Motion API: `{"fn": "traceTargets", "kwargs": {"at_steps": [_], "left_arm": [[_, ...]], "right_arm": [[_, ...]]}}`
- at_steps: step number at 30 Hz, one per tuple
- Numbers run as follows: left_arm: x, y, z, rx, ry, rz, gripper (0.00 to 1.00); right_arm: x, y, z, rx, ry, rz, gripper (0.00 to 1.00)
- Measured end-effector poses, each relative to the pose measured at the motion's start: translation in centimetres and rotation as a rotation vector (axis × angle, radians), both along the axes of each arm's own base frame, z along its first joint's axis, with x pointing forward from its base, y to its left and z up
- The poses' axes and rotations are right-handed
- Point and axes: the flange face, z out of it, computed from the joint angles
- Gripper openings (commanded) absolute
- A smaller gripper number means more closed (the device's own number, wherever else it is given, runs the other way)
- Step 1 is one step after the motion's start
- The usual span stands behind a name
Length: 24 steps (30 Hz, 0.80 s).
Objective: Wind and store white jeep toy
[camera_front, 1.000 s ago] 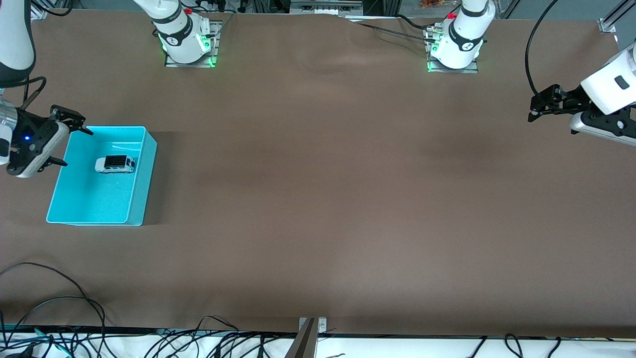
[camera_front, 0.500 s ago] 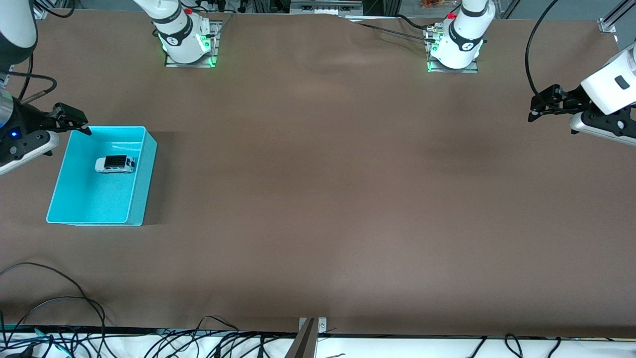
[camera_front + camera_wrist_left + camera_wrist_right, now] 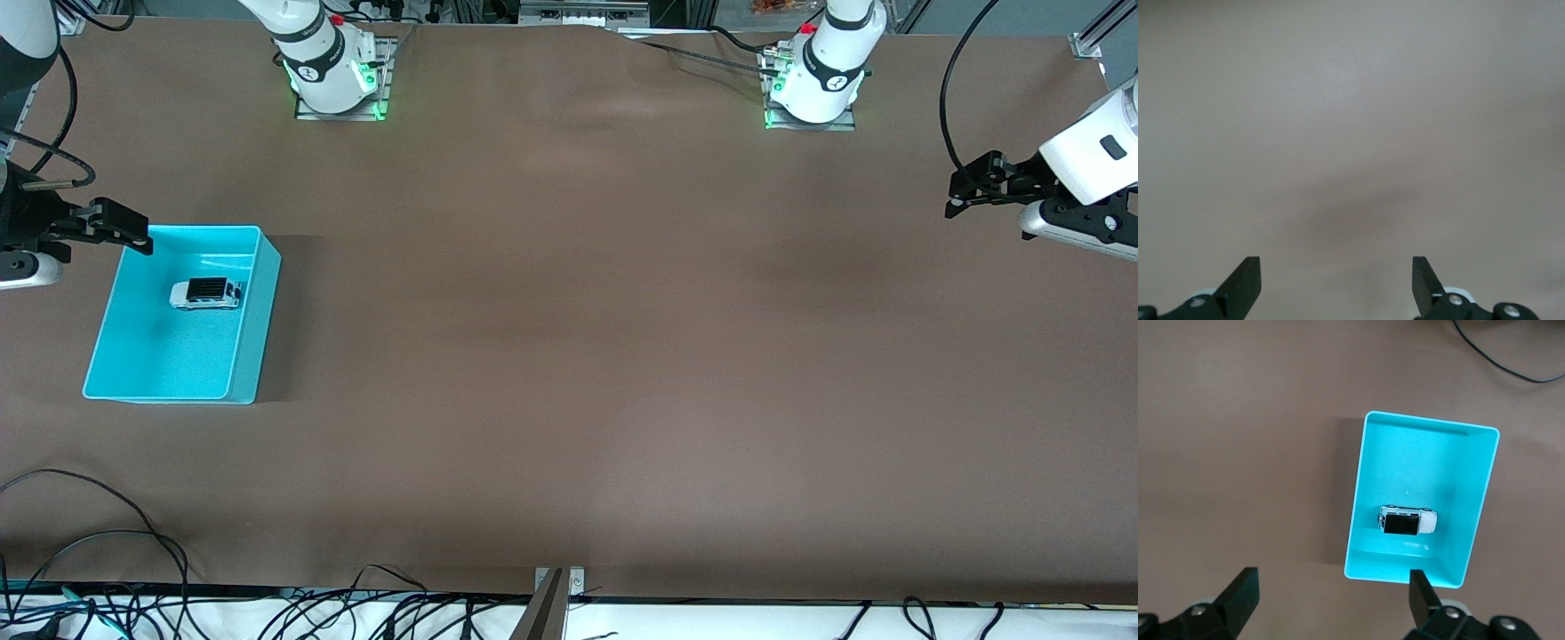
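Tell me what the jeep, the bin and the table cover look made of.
White jeep toy: likely glossy painted plastic or die-cast metal; smooth white body, black roof.
Cyan bin: seemingly moulded plastic, satin finish; thin even walls, faint highlight inside.
Table cover: probably matte brown paper or cloth; no glare, slight wrinkles near the bases.

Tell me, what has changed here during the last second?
The right gripper, open and empty, rose and turned by the cyan bin. The white jeep toy stayed in the bin; the left gripper waits, open.
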Motion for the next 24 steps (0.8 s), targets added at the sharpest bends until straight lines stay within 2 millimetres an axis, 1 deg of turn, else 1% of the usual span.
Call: {"fn": "traceTargets", "kwargs": {"at_steps": [6,10,18,24], "left_arm": [[0.0,0.0,0.0,0.000,0.000,0.000,1.00],[0.0,0.0,0.0,0.000,0.000,0.000,1.00],[0.0,0.0,0.0,0.000,0.000,0.000,1.00],[0.0,0.0,0.0,0.000,0.000,0.000,1.00]], "right_arm": [[-0.6,0.0,0.5,-0.006,0.010,-0.025,1.00],[-1.6,-0.1,1.0,-0.009,0.012,-0.029,1.00],[-4.9,0.1,1.2,-0.017,-0.016,-0.027,1.00],[-7.8,0.0,0.7,-0.022,-0.028,-0.020,1.00]]}}
